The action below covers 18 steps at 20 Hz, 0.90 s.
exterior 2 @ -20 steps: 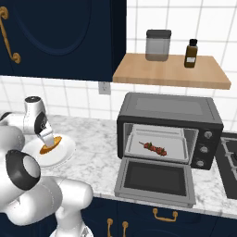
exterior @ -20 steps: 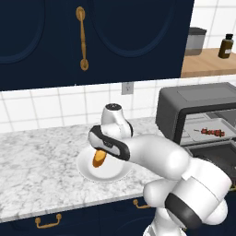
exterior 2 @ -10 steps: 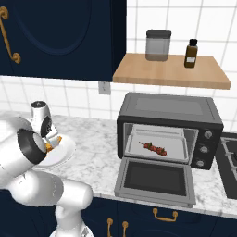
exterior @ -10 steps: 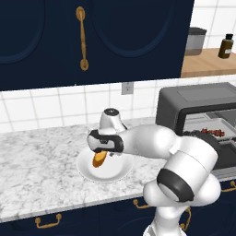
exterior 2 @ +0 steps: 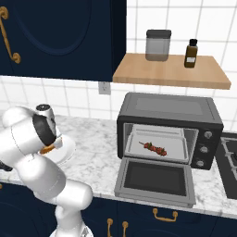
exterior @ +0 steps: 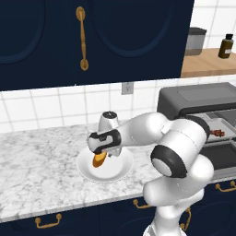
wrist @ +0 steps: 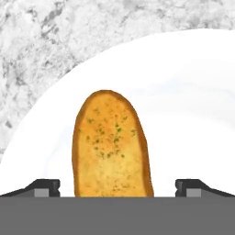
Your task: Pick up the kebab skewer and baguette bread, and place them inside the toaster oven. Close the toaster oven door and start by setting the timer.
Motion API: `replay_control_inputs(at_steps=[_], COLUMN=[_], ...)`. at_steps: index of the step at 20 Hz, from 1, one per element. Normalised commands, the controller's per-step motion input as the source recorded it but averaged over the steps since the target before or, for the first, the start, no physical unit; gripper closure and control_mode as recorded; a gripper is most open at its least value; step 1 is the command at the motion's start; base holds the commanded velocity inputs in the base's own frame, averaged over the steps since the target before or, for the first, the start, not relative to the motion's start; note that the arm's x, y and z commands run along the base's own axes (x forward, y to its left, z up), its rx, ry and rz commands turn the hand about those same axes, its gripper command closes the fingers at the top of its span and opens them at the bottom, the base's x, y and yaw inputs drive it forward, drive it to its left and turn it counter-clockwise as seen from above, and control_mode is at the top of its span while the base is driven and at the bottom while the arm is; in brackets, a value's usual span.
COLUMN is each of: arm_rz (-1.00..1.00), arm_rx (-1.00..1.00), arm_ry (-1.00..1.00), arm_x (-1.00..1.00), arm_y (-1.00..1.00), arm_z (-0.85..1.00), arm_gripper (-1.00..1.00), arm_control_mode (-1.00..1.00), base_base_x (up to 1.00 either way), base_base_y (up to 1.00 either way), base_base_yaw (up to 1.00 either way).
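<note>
One golden herb-flecked baguette bread (wrist: 111,146) on white plate (wrist: 183,114), pincer (wrist: 117,187) wide astride it, not touching

I can read no text, label, brand or number anywhere before me. The far shelf's brown bottle (exterior 2: 191,53) has a label too small to read.

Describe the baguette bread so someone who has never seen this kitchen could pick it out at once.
Start at the marble counter below the navy wall cabinets, left of the toaster oven. A round white plate sits there, and the baguette bread lies on it, between the fingertips of the open gripper. It is a stubby, golden-orange oval loaf flecked with green, unlike the thin dark red kebab skewer inside the oven.
</note>
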Motion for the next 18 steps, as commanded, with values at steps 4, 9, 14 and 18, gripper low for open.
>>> replay_control_inputs(at_steps=[4, 9, 14, 18], arm_rz=[0.0, 0.0, 0.0, 0.0], arm_rx=[0.0, 0.0, 0.0, 0.0], arm_ry=[0.0, 0.0, 0.0, 0.02], arm_x=[0.09, 0.1, 0.08, 0.05], arm_y=[0.08, 0.06, 0.17, 0.22], arm_z=[-0.23, -0.23, -0.16, -0.08], arm_gripper=[-1.0, -1.0, -1.0, 1.0], arm_control_mode=[-1.0, -1.0, -1.0, -1.0], base_base_x=[0.0, 0.0, 0.0, 0.0], base_base_y=[0.0, 0.0, 0.0, 0.0], base_base_yaw=[0.0, 0.0, 0.0, 0.0])
